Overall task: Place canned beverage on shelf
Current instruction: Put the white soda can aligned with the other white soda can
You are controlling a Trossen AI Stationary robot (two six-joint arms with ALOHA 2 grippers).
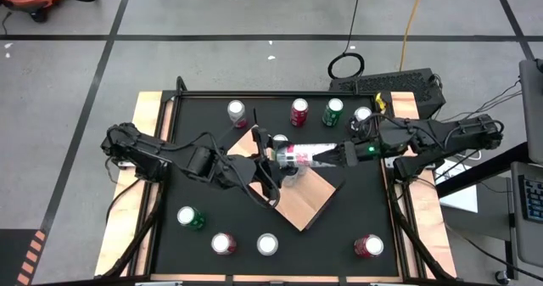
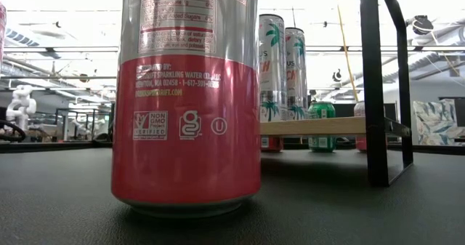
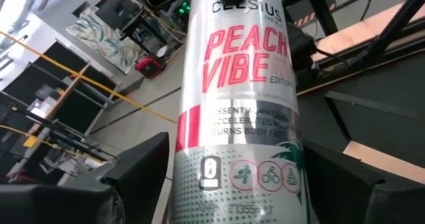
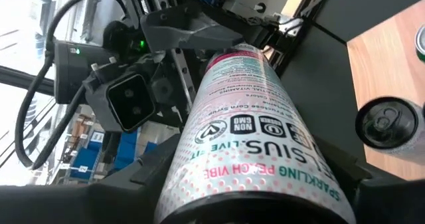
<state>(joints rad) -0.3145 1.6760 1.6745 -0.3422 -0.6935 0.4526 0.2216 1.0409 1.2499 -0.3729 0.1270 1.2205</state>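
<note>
Fingers [image 3: 143,161] of the left gripper [image 1: 273,160] sit closest, one on each side of the tall can [image 1: 304,154]. They stand wide apart, and they do not seem to squeeze it yet. I think they are placed there to take the can over. The can hangs in the air above the shelf [image 1: 310,203], lying on its side, so each arm can reach one end. It is thin and long, shiny silver-white, with big pink words saying PEACH VIBE and a little green palm tree. At its far end the right gripper [image 1: 339,154] is closed on the can and holds it up. Under both arms the shelf is a flat tan board, turned at a slant in the middle of the black table [image 1: 356,210]. Two more cans stand on that board. Farther out, other cans wait on the table, like a green can [image 1: 333,109] and a red can [image 1: 368,246].
</note>
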